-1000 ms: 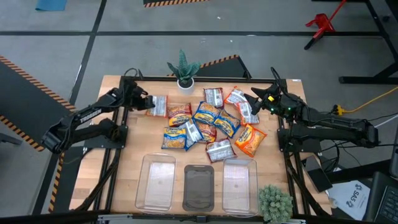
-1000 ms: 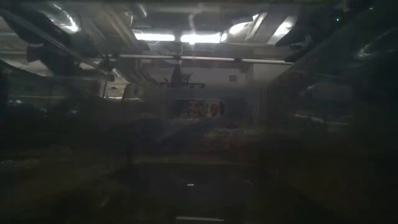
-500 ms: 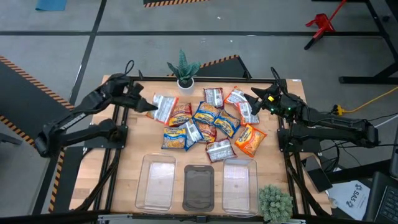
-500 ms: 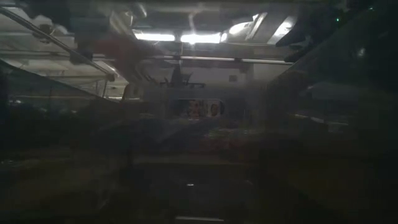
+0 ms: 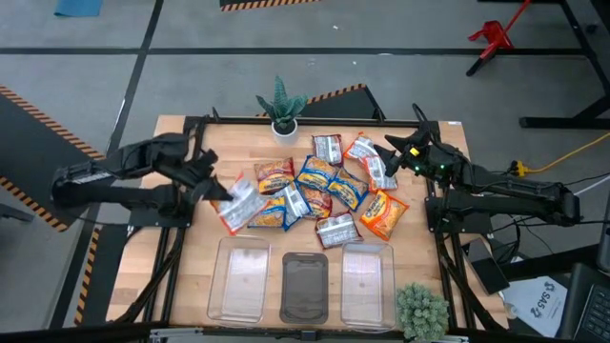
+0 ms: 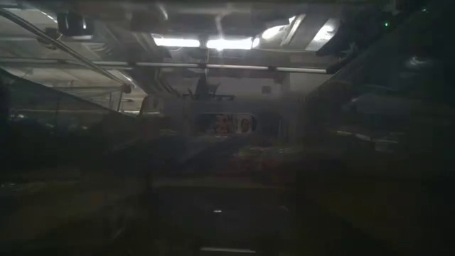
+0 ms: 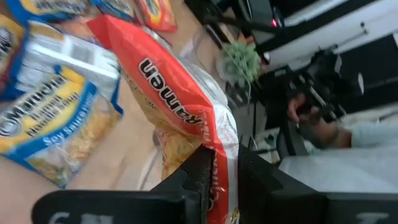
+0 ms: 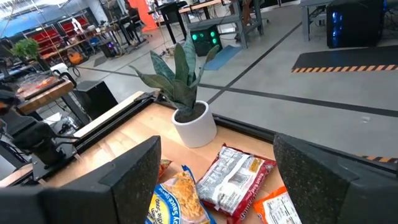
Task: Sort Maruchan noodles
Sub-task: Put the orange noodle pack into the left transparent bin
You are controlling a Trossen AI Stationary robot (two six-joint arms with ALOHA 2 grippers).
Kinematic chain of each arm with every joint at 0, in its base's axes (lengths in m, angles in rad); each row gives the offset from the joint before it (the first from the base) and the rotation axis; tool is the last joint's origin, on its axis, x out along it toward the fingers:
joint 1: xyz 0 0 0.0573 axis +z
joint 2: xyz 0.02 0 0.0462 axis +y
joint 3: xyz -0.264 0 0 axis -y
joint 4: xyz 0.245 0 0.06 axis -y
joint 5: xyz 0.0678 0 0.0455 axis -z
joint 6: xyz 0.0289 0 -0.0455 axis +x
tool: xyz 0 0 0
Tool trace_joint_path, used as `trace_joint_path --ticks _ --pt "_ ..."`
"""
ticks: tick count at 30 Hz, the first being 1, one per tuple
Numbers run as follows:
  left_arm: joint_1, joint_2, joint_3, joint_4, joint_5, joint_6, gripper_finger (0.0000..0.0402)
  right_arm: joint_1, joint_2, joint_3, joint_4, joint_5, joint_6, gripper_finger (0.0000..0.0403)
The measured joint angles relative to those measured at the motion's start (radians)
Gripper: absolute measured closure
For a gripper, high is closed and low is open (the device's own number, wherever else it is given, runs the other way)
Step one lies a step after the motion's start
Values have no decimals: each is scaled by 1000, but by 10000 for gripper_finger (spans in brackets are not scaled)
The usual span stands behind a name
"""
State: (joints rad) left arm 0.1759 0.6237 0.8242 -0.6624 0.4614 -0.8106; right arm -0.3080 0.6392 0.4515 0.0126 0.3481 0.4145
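Left hand (image 5: 217, 189) grips a red-and-silver packet (image 5: 238, 202) above the desk (image 5: 191, 276), left of the pile (image 5: 319, 186). Judged step: carry it nearward to the left bin (image 5: 240, 277), release low and flat. Right hand (image 5: 391, 152) waits open over the far right. A middle bin (image 5: 305, 286), right bin (image 5: 366, 278) and potted plant (image 5: 281, 107) stand clear of the path.

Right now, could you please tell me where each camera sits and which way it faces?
High: overhead, looking down at an angle; both arms, packets, three bins.
Low: table height, looking level across; too dark to make out arms.
Left wrist: on the left arm, facing the red packet in its left end effector.
Right wrist: on the right arm, facing the potted plant; own fingers show.
Shared: high view shows that plant too.
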Motion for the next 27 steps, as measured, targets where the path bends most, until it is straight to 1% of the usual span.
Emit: trace_joint_path --ticks 4,10,15,19,23,27 --pt "-80 24 0 3 -33 -22 347 0 0 0 -14 0 0 105" --pt "-226 90 0 11 -1 -83 346 0 0 0 -18 0 0 105" --pt "-360 158 0 66 0 -138 346 0 0 0 -18 0 0 105" --pt "-451 222 1 118 -29 -152 346 0 0 0 -21 0 0 105" --pt "-500 287 1 135 -39 -152 345 0 0 0 -24 0 0 105" --pt "-500 316 1 125 -52 -151 345 0 0 0 -24 0 0 105"
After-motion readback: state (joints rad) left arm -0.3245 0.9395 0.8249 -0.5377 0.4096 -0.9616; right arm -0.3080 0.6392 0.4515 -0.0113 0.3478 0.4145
